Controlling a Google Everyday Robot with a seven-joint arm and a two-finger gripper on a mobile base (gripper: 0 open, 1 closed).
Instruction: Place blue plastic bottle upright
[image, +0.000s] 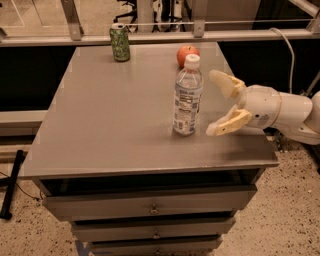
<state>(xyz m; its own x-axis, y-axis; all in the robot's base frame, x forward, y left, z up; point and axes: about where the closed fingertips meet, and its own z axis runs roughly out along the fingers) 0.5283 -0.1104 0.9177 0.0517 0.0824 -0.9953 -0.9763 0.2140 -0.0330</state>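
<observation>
The blue plastic bottle (187, 96) stands upright on the grey table top (115, 115), right of centre. It is clear with a white cap and a white label. My gripper (215, 102) is just right of the bottle, above the table near its right edge. It is open and empty, and its cream fingers (225, 82) are spread wide and clear of the bottle.
A green drink can (119, 42) stands at the far left-centre of the table. A red apple (186, 55) sits at the far edge, behind the bottle. The table has drawers (150, 205) below its front. A rail runs behind the table.
</observation>
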